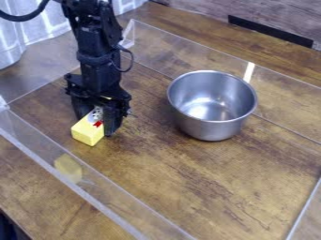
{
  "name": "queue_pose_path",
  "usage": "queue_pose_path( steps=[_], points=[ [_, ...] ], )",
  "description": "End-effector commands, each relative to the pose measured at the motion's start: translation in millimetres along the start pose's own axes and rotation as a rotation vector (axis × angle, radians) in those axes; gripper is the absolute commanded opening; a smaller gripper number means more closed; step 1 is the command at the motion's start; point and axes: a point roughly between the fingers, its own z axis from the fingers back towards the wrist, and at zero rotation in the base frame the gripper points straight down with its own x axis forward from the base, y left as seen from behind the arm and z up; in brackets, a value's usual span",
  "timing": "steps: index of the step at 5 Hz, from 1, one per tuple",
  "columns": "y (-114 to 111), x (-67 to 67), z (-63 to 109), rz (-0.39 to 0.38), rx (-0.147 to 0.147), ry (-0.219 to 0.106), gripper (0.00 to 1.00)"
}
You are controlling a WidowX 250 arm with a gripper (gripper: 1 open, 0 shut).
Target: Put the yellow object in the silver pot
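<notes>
The yellow object [85, 134] is a small bright-yellow block with a red-and-white label, lying on the wooden table at the left. My black gripper [99, 120] points straight down over its far end, one finger on each side, shut on the block. The block still rests on the table. The fingers hide part of its label. The silver pot [212, 103] is a round shiny steel bowl standing upright and empty, to the right of the gripper and well apart from it.
A low clear plastic wall [75, 178] rings the wooden table [189, 178], with its front-left run close to the block. A pale object [10, 37] stands at the far left edge. A dark strip lies beyond the back wall.
</notes>
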Motion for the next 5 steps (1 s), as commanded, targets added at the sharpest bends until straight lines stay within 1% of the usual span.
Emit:
queue_pose_path(
  steps=[1,3,5],
  points=[
    [13,-1.3,3.6,0.012,-0.01,-0.015,0.0],
    [26,-6.9,1.0,-0.003,-0.036,-0.001,0.0],
    [29,-17.0,0.5,0.085,-0.046,0.022,0.0]
  ],
)
